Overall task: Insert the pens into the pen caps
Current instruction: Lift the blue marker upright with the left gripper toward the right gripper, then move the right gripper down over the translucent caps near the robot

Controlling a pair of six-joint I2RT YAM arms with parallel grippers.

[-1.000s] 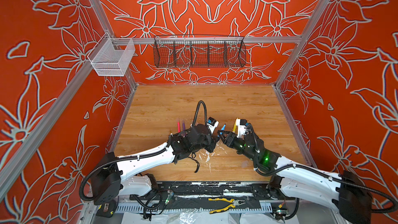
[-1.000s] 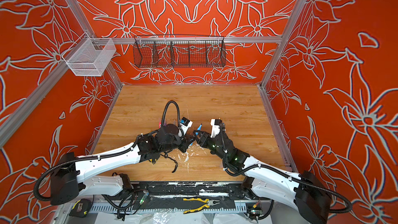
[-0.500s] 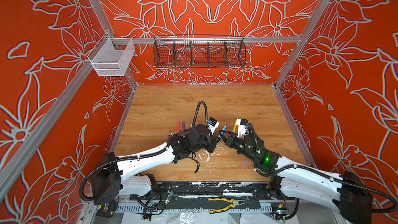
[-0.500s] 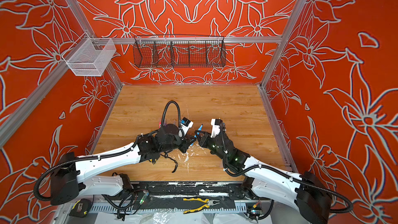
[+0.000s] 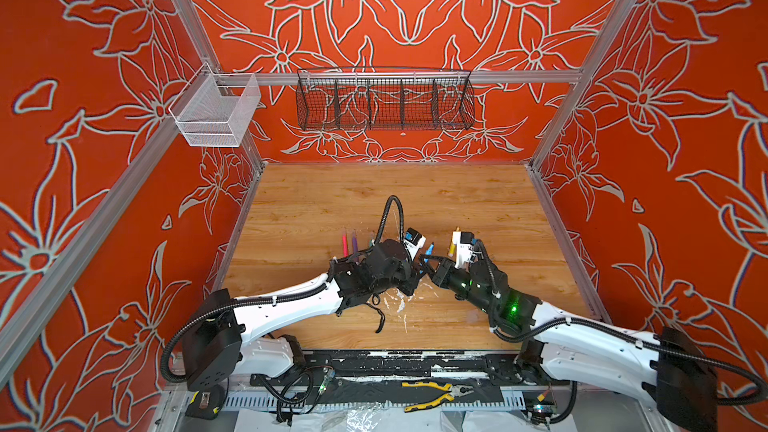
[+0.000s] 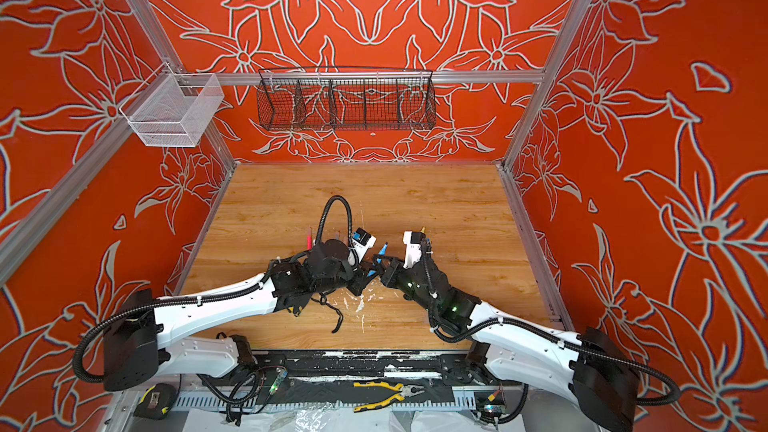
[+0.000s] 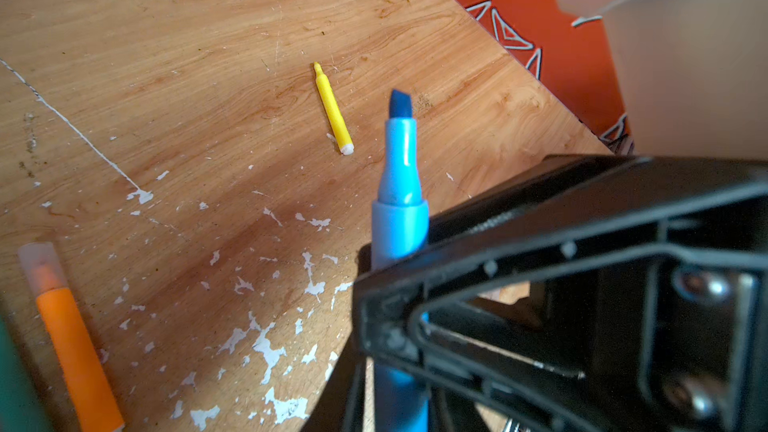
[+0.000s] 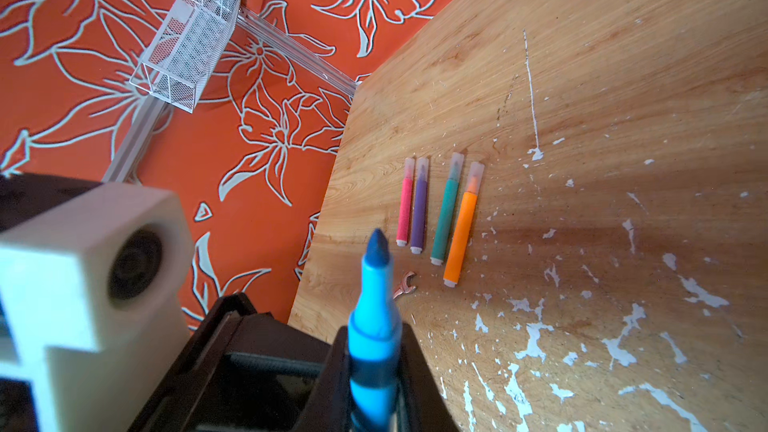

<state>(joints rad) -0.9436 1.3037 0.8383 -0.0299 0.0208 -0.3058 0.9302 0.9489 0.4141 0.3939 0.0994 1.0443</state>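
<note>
Little has shifted over the last second: both arms stay nose to nose above the middle of the wooden table (image 5: 374,197), while the right gripper (image 8: 374,340) has drawn its jaws in. It now clamps the blue pen (image 8: 376,284) by the barrel, with the bare chisel tip sticking out past the fingers. The left gripper (image 6: 360,281) sits just beside it at the same pen. Whether its jaws are pinched or slack cannot be told: the arm's own body hides them in both top views, and the left wrist view shows only a black finger frame crossing the barrel. The yellow pen (image 7: 333,112) lies alone on the table beyond the blue tip, uncapped, with a white plug at one end. Four pens lie side by side on the left arm's side, each wearing a clear pen cap (image 8: 475,176): pink pen (image 8: 404,211), purple pen (image 8: 419,214), teal pen (image 8: 446,218) and orange pen (image 8: 460,234). A small wrench (image 8: 404,284) rests near their plug ends. White paint flecks (image 8: 532,342) scar the wood nearby.
</note>
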